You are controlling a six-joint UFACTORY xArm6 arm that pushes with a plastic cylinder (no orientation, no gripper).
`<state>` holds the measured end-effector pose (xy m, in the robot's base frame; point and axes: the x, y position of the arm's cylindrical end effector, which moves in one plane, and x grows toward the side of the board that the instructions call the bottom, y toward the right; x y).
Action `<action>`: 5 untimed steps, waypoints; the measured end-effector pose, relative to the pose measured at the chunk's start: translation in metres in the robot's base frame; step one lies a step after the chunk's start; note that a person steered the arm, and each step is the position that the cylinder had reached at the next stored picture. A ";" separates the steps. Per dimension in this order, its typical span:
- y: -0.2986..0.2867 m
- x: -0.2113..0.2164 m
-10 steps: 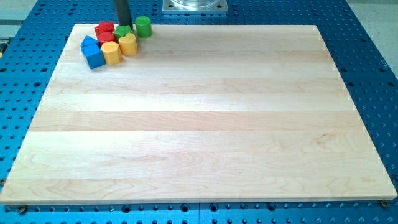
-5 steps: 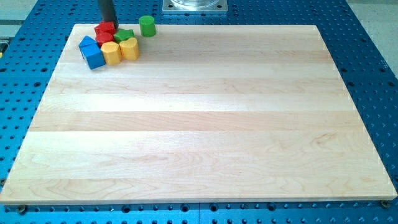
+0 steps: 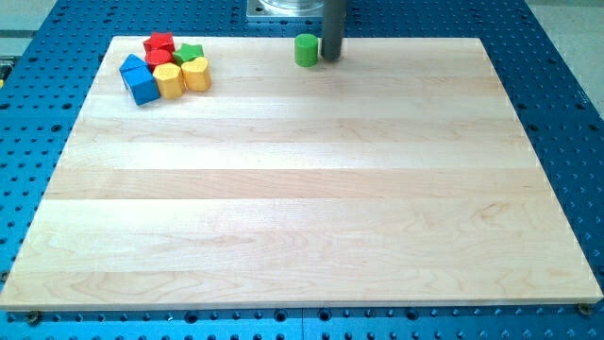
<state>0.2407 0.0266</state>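
Observation:
My tip rests on the board near the view's top edge, just right of a green cylinder, close to it or touching it. Far off at the view's top left sits a tight cluster: two red blocks, a green block, a blue triangular block, a blue cube, a yellow block and a second yellow block.
The wooden board lies on a blue perforated table. A metal mounting plate sits just beyond the board's top edge, behind the rod.
The rod has swung from the cluster at the top left across to the view's top middle. The green cylinder now stands well right of the cluster, beside the tip.

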 end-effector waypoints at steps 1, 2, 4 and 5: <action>-0.061 0.026; -0.029 -0.011; -0.107 0.013; -0.046 0.033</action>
